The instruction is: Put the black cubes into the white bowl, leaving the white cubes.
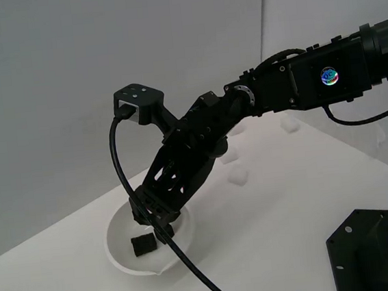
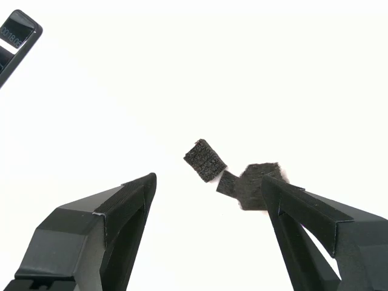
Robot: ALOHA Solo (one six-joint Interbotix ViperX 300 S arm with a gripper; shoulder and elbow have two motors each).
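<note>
A: Claw (image 2: 209, 182) status is being logged: jaws are being held wide apart, nothing gripped, poised over the white bowl (image 1: 122, 259).

B: Black cubes (image 2: 205, 160) are being recorded where?

A: Inside the bowl, directly ahead of the claw; one is lying between the fingertips' line, the rest are being partly hidden beside one finger. How many are clustered there cannot be told. Matte, coarse-textured, square-edged.

B: Bowl?

A: Round, deep, glossy, standing on the white table (image 1: 289, 205).

B: White cubes (image 1: 239, 176)?

A: Pale blocks are being noted well apart from the bowl, behind the arm, faint against the table.
</note>
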